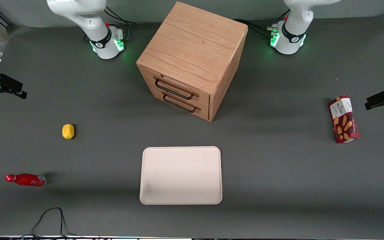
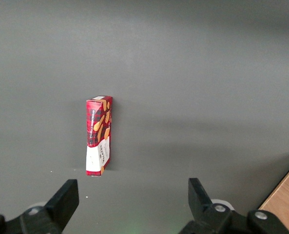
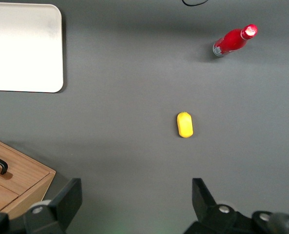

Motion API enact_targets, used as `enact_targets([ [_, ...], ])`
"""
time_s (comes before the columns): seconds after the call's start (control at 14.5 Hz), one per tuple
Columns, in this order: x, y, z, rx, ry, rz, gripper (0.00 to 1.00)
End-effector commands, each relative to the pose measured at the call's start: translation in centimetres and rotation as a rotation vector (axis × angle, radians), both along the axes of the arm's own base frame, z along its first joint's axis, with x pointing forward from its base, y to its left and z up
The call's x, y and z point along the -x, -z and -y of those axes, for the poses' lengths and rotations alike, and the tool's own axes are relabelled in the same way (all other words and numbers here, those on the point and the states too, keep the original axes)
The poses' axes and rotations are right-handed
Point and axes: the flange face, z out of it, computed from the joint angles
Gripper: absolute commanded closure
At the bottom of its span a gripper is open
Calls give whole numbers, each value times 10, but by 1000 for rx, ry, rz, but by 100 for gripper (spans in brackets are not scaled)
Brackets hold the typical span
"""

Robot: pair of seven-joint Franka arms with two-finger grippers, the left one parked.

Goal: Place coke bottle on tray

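Coke bottle (image 1: 26,180): upright on the table, toward the working arm's end, nearer the front camera than the lemon (image 1: 68,131); well apart from the tray; nothing touching it.
Lemon: lone yellow fruit on bare table, between the bottle and the working arm's base; worth steering around on the way in.
Tray (image 1: 181,175): flat, cream-white, nothing on it, faint grey smudge near one corner; lies in front of the drawer cabinet (image 1: 192,60), nearer the front camera.
Biscuit box (image 1: 343,119): dark red, toward the parked arm's end; no part in this job.
Gripper (image 3: 137,200): high over the table, looking down, fingers spread wide with nothing between them; not near the bottle.
Step in hand: approach, judged not yet begun in earnest.
Doing it well: come over the bottle from above, pass clear of the lemon, close on the body below the cap rather than the slim neck, lift straight before carrying toward the tray, set down well inside the rim so the narrow base does not tip.
Front view only: cabinet whole, both arm bases.
Right wrist view only: spread fingertips, plus bottle, lemon and a tray corner together.
Left wrist view only: biscuit box close up; bottle and tray absent.
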Motion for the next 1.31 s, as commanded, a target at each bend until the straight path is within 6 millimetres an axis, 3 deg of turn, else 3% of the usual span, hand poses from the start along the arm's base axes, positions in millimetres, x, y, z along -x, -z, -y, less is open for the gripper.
enact_targets([
  [0.0,1,-1,0,22,-13,-3,0],
  [0.35,0,0,5,25,-9,-3,0],
  [0.55,-22,7,22,35,16,-3,0],
  [0.69,-40,9,55,46,15,9,0],
  [1.11,-90,43,153,6,-73,37,0],
  [1.24,-102,48,175,20,-88,55,0],
])
